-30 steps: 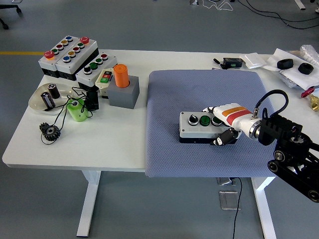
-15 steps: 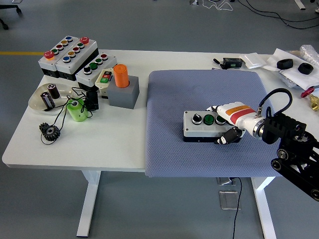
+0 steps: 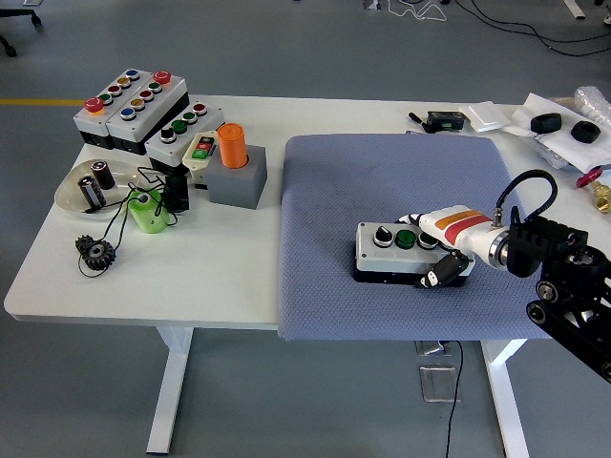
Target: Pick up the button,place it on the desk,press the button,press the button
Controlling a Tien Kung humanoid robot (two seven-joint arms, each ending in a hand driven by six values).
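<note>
**Button box gripped from its right end, on the grey mat**

The button box (image 3: 399,252) lies on the grey mat (image 3: 382,181), near the mat's middle, with its long axis running left to right across the view. It seems to rest on the mat, though a slight lift cannot be ruled out. The right hand (image 3: 441,243) comes in from the right edge and meets the box at its right end — so the box stretches leftward away from the fingers (image 3: 434,278), along the line of the forearm. The fingers are curled around that end: some lie over the top, near the rightmost knob, and a dark one wraps the near side low down. The hand has hold of the box.

The left hand is out of view, so the right one is the only one near.

To press, I judge the hand must first let go and come above the green button (image 3: 406,239) — just left of the fingers, in the middle of the box's top.
</note>
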